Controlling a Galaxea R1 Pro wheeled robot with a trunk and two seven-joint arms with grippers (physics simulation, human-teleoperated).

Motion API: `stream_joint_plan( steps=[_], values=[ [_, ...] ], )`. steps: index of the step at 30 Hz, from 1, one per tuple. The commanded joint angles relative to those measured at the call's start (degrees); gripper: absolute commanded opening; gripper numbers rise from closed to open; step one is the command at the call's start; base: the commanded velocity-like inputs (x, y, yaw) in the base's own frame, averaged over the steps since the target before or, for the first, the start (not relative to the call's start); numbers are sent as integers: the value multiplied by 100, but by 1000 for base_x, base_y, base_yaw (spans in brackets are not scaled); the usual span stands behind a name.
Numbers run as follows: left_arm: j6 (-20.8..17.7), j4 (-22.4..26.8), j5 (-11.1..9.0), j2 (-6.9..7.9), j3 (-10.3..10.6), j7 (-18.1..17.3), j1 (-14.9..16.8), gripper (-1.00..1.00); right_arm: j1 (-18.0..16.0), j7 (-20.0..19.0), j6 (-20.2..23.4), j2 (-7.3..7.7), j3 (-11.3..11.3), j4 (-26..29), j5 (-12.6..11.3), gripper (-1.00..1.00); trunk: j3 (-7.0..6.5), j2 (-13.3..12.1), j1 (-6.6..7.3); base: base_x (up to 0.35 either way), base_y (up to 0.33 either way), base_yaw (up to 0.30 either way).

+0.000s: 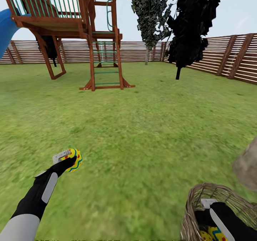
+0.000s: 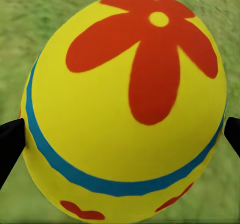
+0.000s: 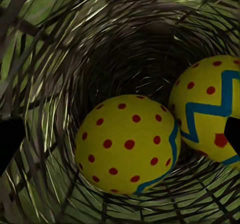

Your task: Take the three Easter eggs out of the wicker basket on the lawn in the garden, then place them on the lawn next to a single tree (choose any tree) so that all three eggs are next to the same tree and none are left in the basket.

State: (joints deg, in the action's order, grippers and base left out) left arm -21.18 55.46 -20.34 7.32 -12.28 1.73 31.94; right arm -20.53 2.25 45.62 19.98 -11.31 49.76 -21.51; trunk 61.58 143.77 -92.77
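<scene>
My left gripper (image 1: 70, 158) is shut on one Easter egg (image 1: 74, 160), held low over the lawn (image 1: 142, 126) at the front left. Up close this egg (image 2: 125, 109) is yellow with a red flower and a blue band, and black fingertips (image 2: 10, 146) press its sides. The wicker basket (image 1: 192, 201) stands at the front right with my right arm (image 1: 228, 223) reaching down into it. Inside, my right gripper (image 3: 122, 139) is open above a red-dotted egg (image 3: 127, 144). A zigzag-banded egg (image 3: 212, 107) lies beside it. The basket's woven wall (image 3: 100, 49) surrounds both.
A wooden playhouse (image 1: 103, 37) with a ladder and a blue slide (image 1: 5, 26) stands far ahead on the left. Two dark-leaved thin-trunked trees (image 1: 178, 23) stand by the slatted fence (image 1: 228, 55). A blurred pale grey-brown shape (image 1: 247, 167) sits at the right edge, just beyond the basket.
</scene>
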Motion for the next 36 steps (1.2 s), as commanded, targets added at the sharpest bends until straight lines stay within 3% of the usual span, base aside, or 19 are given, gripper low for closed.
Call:
stream_joint_plan(
  steps=[1, 36],
  values=[
    [-35, 5, -58, -12, -3, 20, 4, -100, -3, 21, 19, 6, -21, 7, -38, 100, 28, 4, -1, 0, 0, 0],
    [-35, 0, -57, -109, 14, 29, 2, -100, -3, 21, 17, -67, 7, 7, -20, 100, 804, 51, -91, 0, 0, 0]
  ],
)
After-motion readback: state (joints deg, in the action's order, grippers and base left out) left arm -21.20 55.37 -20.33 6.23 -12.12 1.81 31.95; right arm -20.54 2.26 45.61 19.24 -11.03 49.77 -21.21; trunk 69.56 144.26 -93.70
